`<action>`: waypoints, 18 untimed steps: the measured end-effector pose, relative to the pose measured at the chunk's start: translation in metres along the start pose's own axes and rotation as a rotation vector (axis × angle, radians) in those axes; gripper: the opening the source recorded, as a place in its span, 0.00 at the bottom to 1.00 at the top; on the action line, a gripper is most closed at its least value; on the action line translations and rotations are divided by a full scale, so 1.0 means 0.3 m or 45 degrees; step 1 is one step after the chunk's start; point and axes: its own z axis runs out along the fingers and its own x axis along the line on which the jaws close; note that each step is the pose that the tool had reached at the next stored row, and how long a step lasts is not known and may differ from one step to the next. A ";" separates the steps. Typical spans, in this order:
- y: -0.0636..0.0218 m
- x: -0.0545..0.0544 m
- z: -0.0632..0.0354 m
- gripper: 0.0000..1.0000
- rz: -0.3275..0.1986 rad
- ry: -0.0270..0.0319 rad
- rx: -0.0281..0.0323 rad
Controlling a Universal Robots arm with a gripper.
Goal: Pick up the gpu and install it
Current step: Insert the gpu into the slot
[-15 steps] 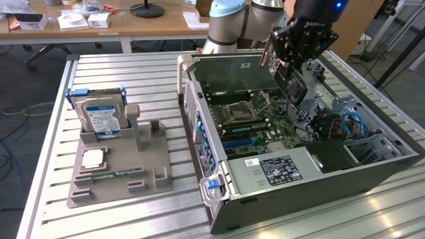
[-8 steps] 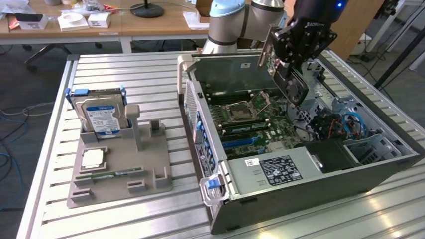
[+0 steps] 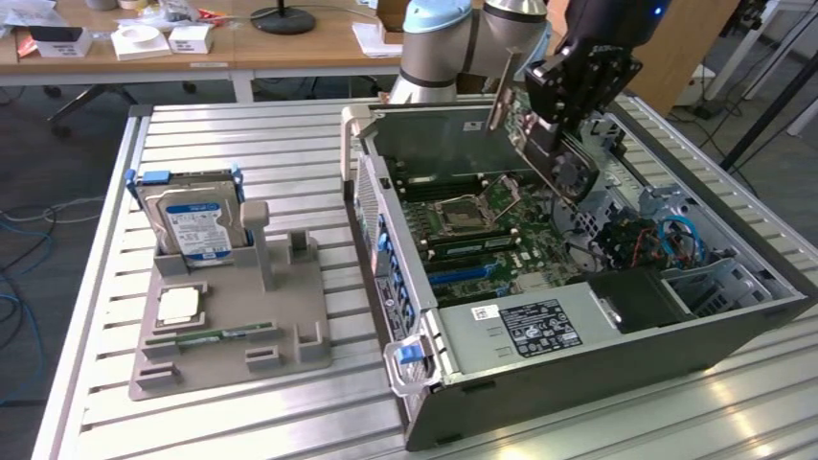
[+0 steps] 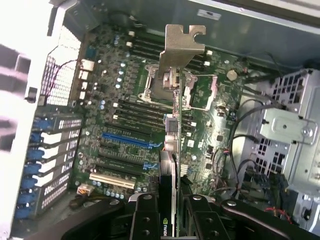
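Open grey metal tower computer case [image 3: 715, 335], lying on its side on a slatted aluminium table [image 3: 230, 144], with the black robot gripper [image 3: 560, 120] above its far end. The gripper's fingers [image 4: 145, 217] are pinched on the gpu [image 3: 566, 165], a thin flat dark expansion card with a pale tan metal bracket strip at one end. The card hangs on edge, raised above the case's interior, bracket end nearest the case's rear wall, and clear of the board below it.

In the wrist view the gpu [image 4: 182, 50] appears edge-on between the gripper [image 4: 170, 220] fingers, its bracket towards the case's rear wall. It sits over the green motherboard [image 4: 125, 95] on the case floor, above the region between the square processor socket [image 4: 172, 85] and the long blue expansion slot [image 4: 127, 140]. Whether the card lines up with a slot cannot be told.

A silver-grey power supply with a dark label [image 3: 537, 326] fills the case's near end.

Beside the case, on the exterior view's left of it, lies a grey plastic parts holder [image 3: 275, 331]. It carries an upright silver hard drive with a blue-white label [image 3: 192, 225], a pale square chip [image 3: 179, 305] and a narrow green memory stick [image 3: 211, 337].
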 end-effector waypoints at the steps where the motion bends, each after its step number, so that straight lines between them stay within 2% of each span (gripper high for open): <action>1: 0.000 0.000 0.001 0.26 -0.024 0.0008 -0.0003; 18: 0.000 0.000 0.013 0.26 -0.417 0.0151 -0.0039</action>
